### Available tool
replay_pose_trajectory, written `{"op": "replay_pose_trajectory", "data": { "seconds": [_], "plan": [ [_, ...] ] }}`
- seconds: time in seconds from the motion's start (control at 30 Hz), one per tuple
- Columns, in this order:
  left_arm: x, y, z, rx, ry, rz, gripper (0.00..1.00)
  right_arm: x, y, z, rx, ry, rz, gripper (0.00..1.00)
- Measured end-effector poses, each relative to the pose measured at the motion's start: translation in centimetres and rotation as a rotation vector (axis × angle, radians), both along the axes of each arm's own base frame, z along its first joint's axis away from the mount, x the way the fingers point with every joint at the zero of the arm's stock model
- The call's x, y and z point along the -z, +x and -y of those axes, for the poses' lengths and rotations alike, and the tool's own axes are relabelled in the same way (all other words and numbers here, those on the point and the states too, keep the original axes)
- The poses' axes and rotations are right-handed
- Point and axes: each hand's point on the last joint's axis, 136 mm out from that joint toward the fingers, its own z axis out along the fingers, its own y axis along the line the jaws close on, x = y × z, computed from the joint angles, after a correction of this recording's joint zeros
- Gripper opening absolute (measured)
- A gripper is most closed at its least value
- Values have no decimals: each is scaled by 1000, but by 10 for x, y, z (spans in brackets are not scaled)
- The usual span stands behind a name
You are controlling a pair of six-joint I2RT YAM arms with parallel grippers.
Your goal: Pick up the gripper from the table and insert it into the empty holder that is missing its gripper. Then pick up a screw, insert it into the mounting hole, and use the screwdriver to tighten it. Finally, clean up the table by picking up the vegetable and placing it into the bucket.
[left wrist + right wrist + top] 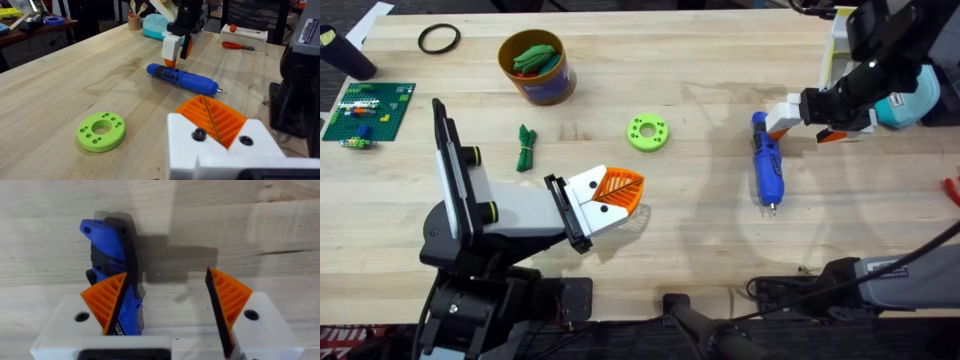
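Right gripper, overhead (807, 125): fingers apart, low over the table (700, 230) on the right side, at the butt end of the screwdriver (766, 170)
Left gripper, overhead (618, 195): white fingers brought together, orange pads meeting, empty, left of centre
Screwdriver, overhead: lies flat on the wood, metal bit toward the arm bases
Vegetable, overhead (526, 147): dark green bundle on the table between the bucket (552, 90) and the left arm, touching neither
Bucket, overhead: upright at the far left-centre, green pieces inside
Lime-green ring, overhead (647, 132): flat on the table, between the vegetable and the screwdriver
Left gripper, left wrist view (210, 112): pads closed on each other, nothing between them
Screwdriver, left wrist view (187, 80): on the wood beyond the lime-green ring (101, 131), with the right gripper (176, 52) over its far end
Right gripper, right wrist view (167, 275): pads wide apart above the wood
Screwdriver, right wrist view (112, 250): its blue body runs just beside one pad, off-centre in the gap; contact cannot be told
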Motion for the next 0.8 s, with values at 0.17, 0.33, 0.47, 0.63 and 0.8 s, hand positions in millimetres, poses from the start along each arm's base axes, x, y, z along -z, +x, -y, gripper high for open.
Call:
{"op": "replay_pose_trajectory", "data": {
  "seconds": [0.17,0.33,0.47,0.63,0.8],
  "plan": [
    [0,0,0,0,0,-1,29,-1,-1,-1,3,15,-1,977],
    [0,0,0,2,0,-1,29,-1,-1,-7,0,49,2,977],
    [0,0,0,3,0,-1,29,-7,-11,-10,0,64,-31,977],
    [0,0,0,3,0,-1,29,-47,-10,-12,-4,70,17,977],
    [0,0,0,3,0,-1,29,-94,-8,-15,-16,61,134,977]
  ]
}}
